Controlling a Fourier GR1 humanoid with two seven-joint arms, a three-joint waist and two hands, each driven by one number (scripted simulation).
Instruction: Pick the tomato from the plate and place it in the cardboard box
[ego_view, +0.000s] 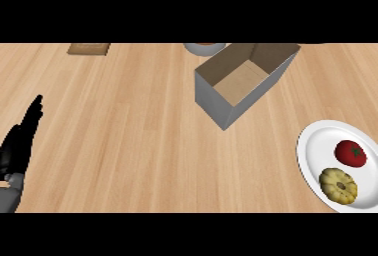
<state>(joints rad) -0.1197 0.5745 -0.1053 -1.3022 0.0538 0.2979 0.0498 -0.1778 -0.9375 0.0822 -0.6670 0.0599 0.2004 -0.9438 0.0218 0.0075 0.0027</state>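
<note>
Left hand (21, 137) at the view's left edge, fingers straight and pointing up, holding nothing, touching nothing. Tomato (351, 153) sits on the white plate (314, 145) at right, just beside a yellow squash (338, 185). Cardboard box (240, 82) stands open, apart from the plate.

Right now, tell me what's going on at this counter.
Nothing is being handled yet. The tomato sits on the white plate at the right, beside a yellow squash. The open cardboard box stands empty farther back. The left hand rests open at the left edge; the right hand is not in view.
</note>
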